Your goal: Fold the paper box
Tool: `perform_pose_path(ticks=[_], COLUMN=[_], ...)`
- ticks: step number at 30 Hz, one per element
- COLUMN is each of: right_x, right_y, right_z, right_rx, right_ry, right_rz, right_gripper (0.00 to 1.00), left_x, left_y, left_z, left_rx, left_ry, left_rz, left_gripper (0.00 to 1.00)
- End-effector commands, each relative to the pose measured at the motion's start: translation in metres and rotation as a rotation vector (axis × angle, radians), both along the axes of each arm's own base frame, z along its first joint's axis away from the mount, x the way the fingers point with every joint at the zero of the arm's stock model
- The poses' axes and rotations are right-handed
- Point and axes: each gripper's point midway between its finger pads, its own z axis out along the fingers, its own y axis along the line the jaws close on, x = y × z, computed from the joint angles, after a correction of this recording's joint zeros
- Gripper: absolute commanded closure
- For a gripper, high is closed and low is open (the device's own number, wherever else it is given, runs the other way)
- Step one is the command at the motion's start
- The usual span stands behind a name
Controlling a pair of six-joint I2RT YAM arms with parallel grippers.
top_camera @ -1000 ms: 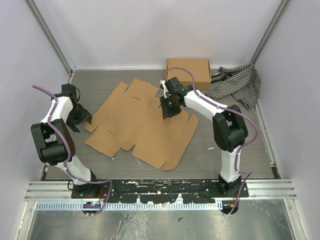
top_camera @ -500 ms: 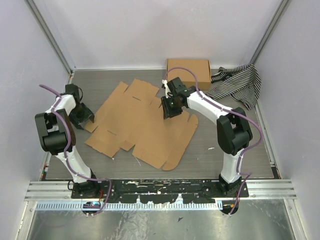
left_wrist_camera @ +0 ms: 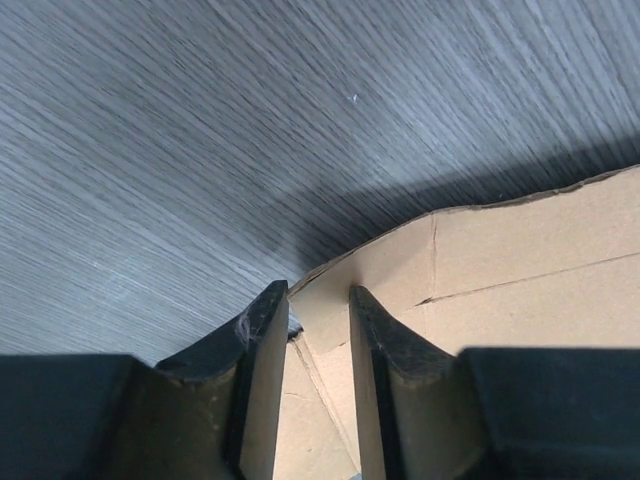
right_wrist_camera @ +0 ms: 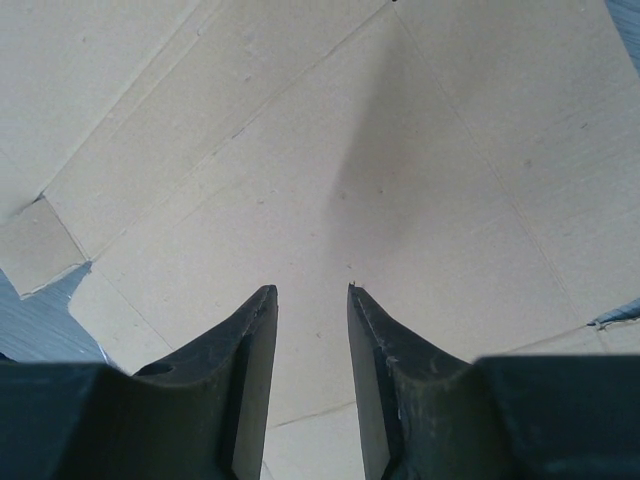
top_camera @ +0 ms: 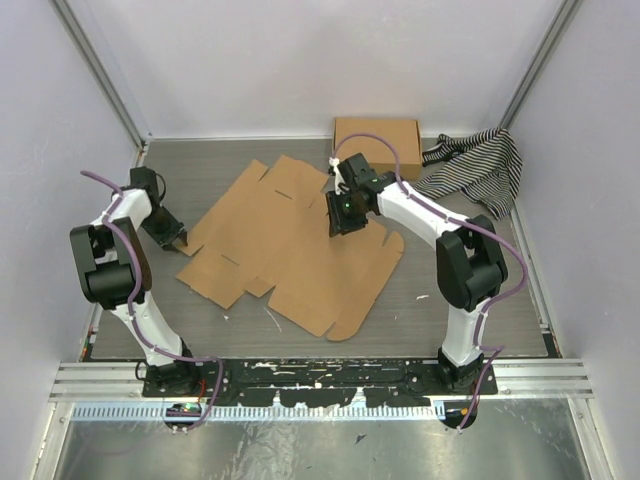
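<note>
The paper box (top_camera: 290,245) lies as a flat brown die-cut sheet in the middle of the table, flaps spread out. My right gripper (top_camera: 340,222) points down onto its far right part; in the right wrist view the fingers (right_wrist_camera: 310,288) stand slightly apart over bare cardboard (right_wrist_camera: 300,150), nothing between them. My left gripper (top_camera: 178,240) sits low at the sheet's left edge. In the left wrist view its fingers (left_wrist_camera: 316,290) are a little apart, with a corner flap of the sheet (left_wrist_camera: 520,260) showing in the gap and beyond it.
A fully formed brown cardboard box (top_camera: 377,140) stands at the back, just behind the right arm. A black-and-white striped cloth (top_camera: 475,165) lies at the back right. Grey wood-grain table (top_camera: 480,280) surrounds the sheet; white walls enclose the space.
The sheet has slid and turned a little to the right and back under the right gripper. The left gripper has moved in to the sheet's left corner.
</note>
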Motion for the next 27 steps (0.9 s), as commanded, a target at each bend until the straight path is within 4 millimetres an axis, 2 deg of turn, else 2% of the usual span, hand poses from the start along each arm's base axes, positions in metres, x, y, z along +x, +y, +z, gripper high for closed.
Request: perform_pose_path(ticks=[1,7,11,21,22,25,26,27], right_x=[0.008,0.010,0.012,0.017,0.018,0.025,0.028,0.032], right_y=[0.006,0.015,0.017,0.015,0.015,0.016,0.017,0.019], right_z=[0.039,0.042,0.044,0.051,0.052,0.056,0.058,0.062], right_rx=[0.074,0.101,0.106,0.091,0.090,0.085,0.085,0.089], right_ry=[-0.088,-0.071,-0.071,-0.087,-0.089,-0.097,-0.103,-0.114], right_rz=[-0.004,0.023,0.029,0.022,0.018,0.011,0.011,0.013], right_gripper=[0.60,0.60,0.61,0.61,0.61,0.61,0.61,0.61], left_x=[0.016,0.035,0.041,0.057,0.055,0.052,0.051,0.050], left_y=[-0.004,-0.012,-0.015,-0.036,-0.038,-0.039,-0.040,-0.040], left_z=[0.015,0.029,0.025,0.017,0.016,0.017,0.019,0.020], left_rx=[-0.037,-0.092,-0.110,-0.102,-0.098,-0.087,-0.087,-0.088], left_ry=[-0.057,-0.110,-0.104,-0.049,-0.034,-0.017,-0.014,-0.012], left_rz=[-0.005,0.001,0.005,-0.062,-0.070,-0.102,-0.119,-0.142], left_gripper=[0.64,0.60,0.57,0.59,0.62,0.93,0.99,1.00])
